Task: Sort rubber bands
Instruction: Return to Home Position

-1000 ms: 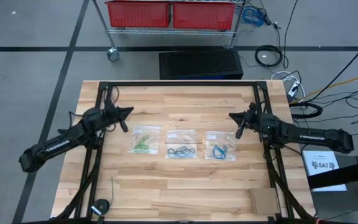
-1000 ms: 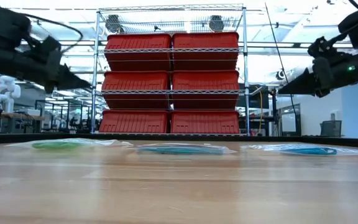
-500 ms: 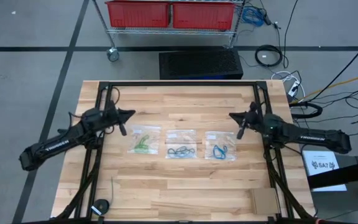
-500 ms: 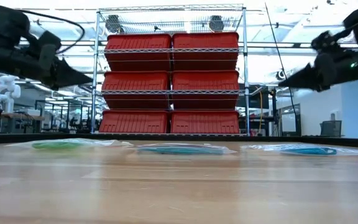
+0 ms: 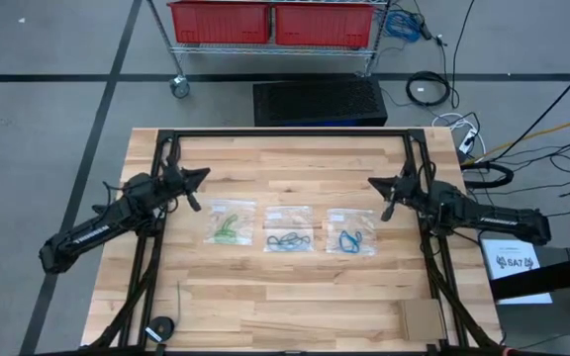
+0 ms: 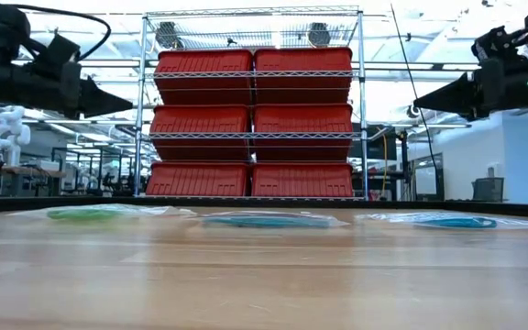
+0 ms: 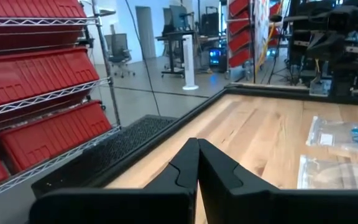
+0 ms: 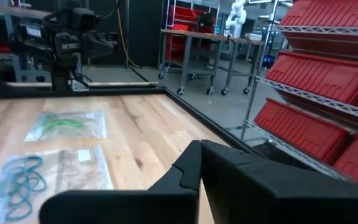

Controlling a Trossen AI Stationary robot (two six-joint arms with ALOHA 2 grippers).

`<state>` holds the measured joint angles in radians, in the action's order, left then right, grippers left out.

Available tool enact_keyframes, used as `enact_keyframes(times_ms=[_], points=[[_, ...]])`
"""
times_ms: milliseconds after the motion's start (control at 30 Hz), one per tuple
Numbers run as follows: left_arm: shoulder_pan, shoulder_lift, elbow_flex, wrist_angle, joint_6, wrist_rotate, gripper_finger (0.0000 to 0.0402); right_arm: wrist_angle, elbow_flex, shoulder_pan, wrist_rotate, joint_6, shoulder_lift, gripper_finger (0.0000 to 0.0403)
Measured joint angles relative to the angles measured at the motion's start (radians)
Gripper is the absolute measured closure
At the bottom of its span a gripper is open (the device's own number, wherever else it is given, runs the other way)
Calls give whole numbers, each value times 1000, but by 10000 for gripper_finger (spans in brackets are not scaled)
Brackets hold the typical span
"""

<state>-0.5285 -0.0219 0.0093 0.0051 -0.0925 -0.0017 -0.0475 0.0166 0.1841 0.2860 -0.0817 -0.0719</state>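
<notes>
Green bands [image 5: 226, 233]: inside the clear zip bag [image 5: 234, 211] nearest my left arm, lying flat on the bench [image 5: 285, 297].
Teal bands [image 5: 290, 240]: inside the middle bag [image 5: 287, 216], just beside the green one.
Blue bands [image 5: 350, 239]: inside the third bag [image 5: 352, 220], on my right-arm side. The three bags sit in one row, mid-bench.
Left pincer [image 5: 204, 174]: fingers pressed together, nothing held. It is raised above the bench, off the green bag's rack-side corner and clear of the bag.
Right pincer [image 5: 372, 183]: fingers likewise together and empty. It is raised near the third bag's rack-side corner, not touching it.
Tips: both point inward, toward each other, above the row.
Beyond bench: wire rack [image 6: 362, 110] stacked with red bins [image 6: 204, 119].
</notes>
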Motion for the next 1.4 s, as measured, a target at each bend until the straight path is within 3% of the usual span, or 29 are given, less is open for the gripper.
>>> enact_keyframes(times_ms=[1400], points=[[0, 0, 0, 8, 6, -4, 388, 0, 0, 0, 0, 11, 0, 403]])
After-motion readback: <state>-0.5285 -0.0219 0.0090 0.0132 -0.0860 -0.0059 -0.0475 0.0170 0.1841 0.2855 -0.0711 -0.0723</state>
